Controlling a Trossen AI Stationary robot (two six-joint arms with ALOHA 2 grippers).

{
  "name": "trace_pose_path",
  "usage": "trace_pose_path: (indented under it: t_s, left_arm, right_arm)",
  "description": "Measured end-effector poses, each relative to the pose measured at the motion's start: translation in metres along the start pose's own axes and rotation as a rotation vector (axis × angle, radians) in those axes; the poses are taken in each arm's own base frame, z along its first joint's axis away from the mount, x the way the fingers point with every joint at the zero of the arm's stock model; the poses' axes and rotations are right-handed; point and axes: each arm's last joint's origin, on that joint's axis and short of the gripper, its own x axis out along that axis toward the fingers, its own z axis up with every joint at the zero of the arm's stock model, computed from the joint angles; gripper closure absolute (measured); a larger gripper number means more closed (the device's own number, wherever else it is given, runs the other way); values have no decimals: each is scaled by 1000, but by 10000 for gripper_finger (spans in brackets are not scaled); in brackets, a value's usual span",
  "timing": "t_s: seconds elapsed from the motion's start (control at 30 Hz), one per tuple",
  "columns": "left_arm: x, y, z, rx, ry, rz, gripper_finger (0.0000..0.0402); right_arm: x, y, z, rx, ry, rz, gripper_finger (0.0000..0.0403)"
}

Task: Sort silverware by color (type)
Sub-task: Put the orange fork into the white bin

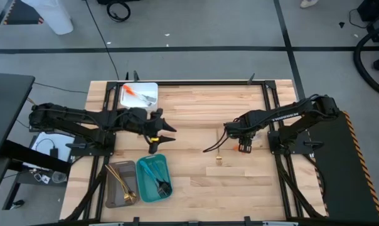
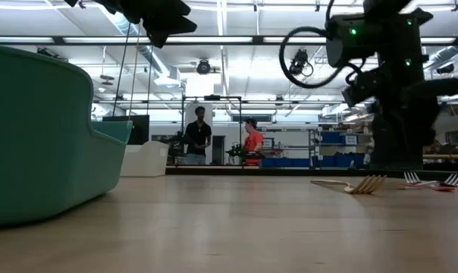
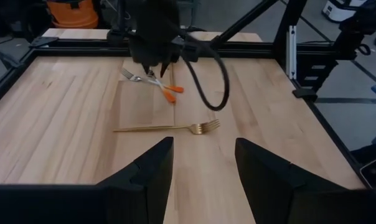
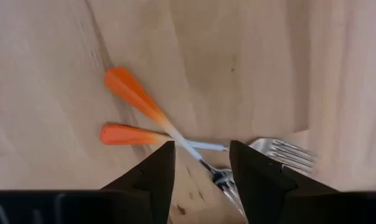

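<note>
From the left wrist view, we see our left gripper point(image 3: 203, 165) part open and empty. Beyond it a gold fork point(image 3: 169, 129) lies on the desk point(image 3: 63, 106), long axis crosswise, tines toward the desk's front edge. Farther off, our right gripper point(image 4: 200, 165) hangs open over two crossed orange-handled forks point(image 4: 147, 121), handles pointing away from its fingers.

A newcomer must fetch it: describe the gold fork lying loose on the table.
On the bare wooden table, look just left of the right gripper. The gold fork lies alone there. Unlike the two crossed orange-handled forks under that gripper, it is gold all over.
</note>
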Motion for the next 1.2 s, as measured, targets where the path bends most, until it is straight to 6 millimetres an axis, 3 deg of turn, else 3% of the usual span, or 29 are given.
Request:
trace_pose_path:
  t_s: [0.43,0.8,1.03,1.2]
  left_arm:
    - [0,-1,0,1,2,-5,221]
    - [0,-3,0,4,2,-10,221]
    - [0,-3,0,3,4,-10,221]
    - [0,-3,0,4,4,-11,221]
  right_arm:
    - [32,-2,-20,72,93,6,267]
    - [38,1,-16,68,61,2,281]
    - [60,6,-6,35,198,-36,283]
    - [57,9,4,-3,203,-37,302]
